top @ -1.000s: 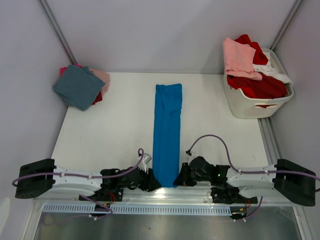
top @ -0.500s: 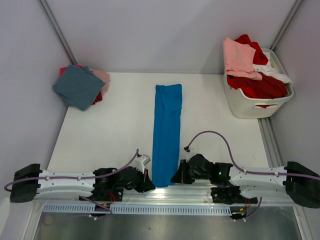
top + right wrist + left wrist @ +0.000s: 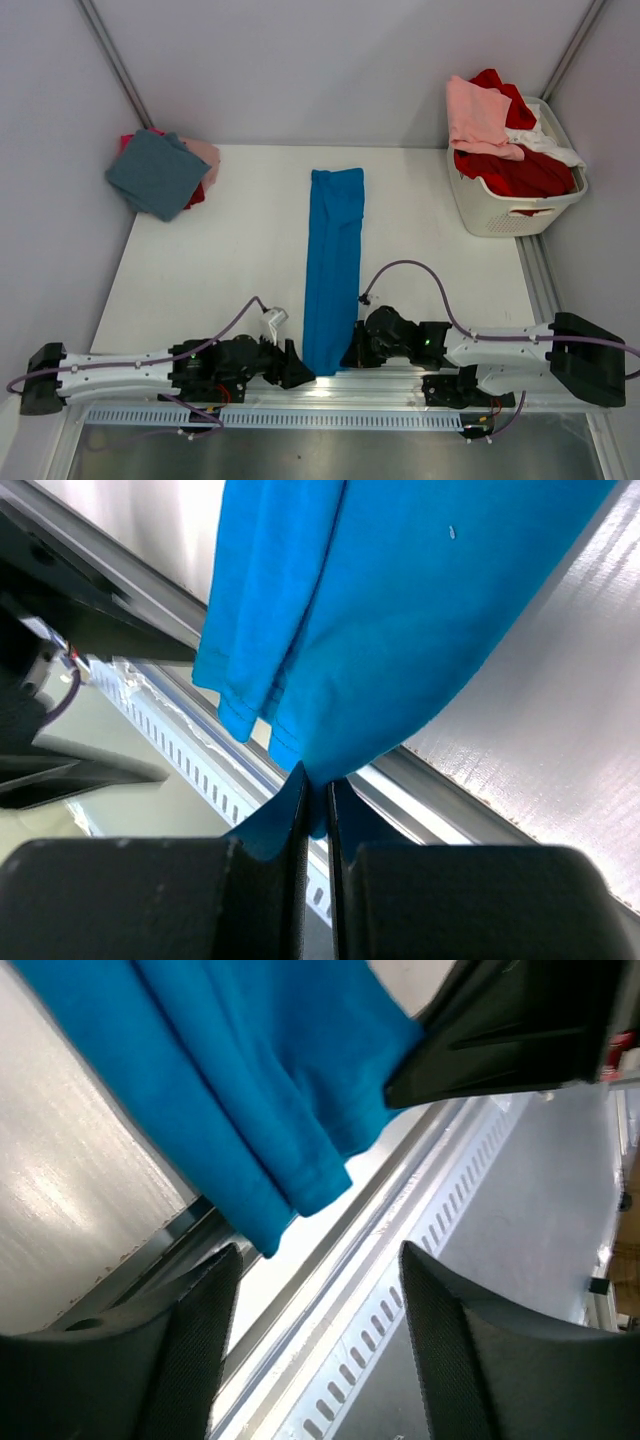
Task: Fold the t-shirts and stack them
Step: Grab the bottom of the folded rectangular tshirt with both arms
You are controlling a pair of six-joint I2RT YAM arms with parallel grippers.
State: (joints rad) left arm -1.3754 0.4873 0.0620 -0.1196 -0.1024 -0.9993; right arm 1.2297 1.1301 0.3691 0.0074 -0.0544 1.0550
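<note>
Both arms have crept left along the near edge since a second ago, and the near end of the blue tee [image 3: 333, 260] has drawn a little narrower and shifted slightly toward 7 o'clock. That tee lies as a long, narrow folded strip down the middle of the table [image 3: 200, 260], running from 12 o'clock to 6 o'clock, its near end reaching the table's edge.

At the strip's near-left corner sits the left claw [image 3: 298, 370]. Its wrist view shows the fingers [image 3: 200, 1330] standing wide apart, with the tee's hemmed corner [image 3: 250, 1080] hanging just beyond them and nothing held. Beyond the corner runs the slotted rail [image 3: 400, 1290] at the table's front.

At the near-right corner sits the right claw [image 3: 350, 355]. Its wrist view shows the jaws nearly closed, pinching a fold of the blue cloth [image 3: 400, 610] between the fingertips [image 3: 315, 785], the fabric pulled to a point there.

A teal tee [image 3: 155, 172] tops a folded stack in the table's 10 o'clock corner, with pink and red edges peeking out beneath it. The basket [image 3: 500, 215] stands at 2 o'clock, heaped with red cloth [image 3: 520, 175], a pink tee [image 3: 475, 115] draped over its far-left rim, and a bit of white [image 3: 550, 145].
</note>
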